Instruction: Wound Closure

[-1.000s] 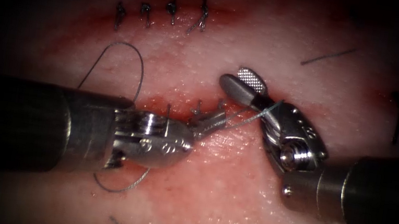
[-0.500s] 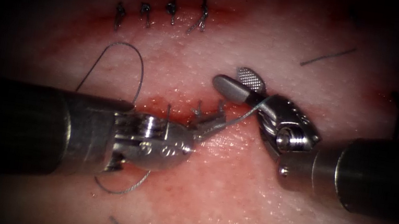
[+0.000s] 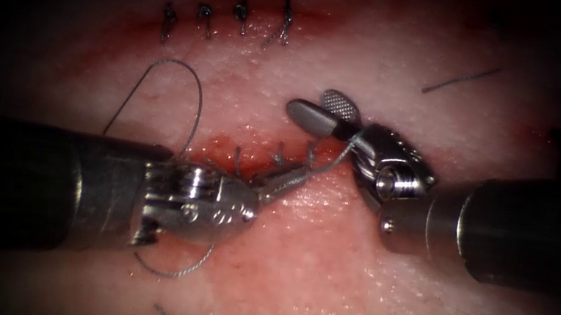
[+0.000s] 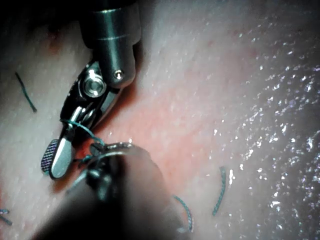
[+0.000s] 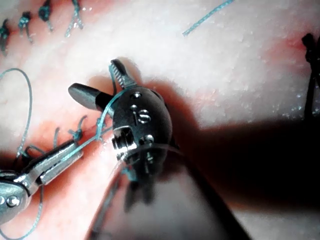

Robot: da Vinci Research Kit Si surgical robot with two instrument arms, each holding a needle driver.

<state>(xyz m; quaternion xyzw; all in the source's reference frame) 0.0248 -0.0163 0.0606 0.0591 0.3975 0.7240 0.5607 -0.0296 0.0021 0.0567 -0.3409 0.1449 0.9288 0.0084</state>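
**A:** What's the left tool got hold of?

**B:** The thread. Its jaws are clamped together on the strand right at the near cut, beside the little knots already standing there. From the grip the strand runs right and is wrapped around the right tool, just behind its jaws.

**A:** And that one's holding nothing?

**B:** Nothing I can see. Its jaws are spread apart, reaching left over the far lip of the cut; the right wrist view shows the same, with the thread crossing the neck of the right tool. I'd guess the left one grips so close to the knots to keep the strand taut while the wrap sits on the other.

**A:** Where's the needle?

**B:** I can't pick it out. The loose thread makes a tall loop to the left, far of the left shaft, and another bend near it.

**A:** The rest of the tissue?

**B:** 4 finished stitches on the far cut, cut ends lying about, and red fluid along the near cut.
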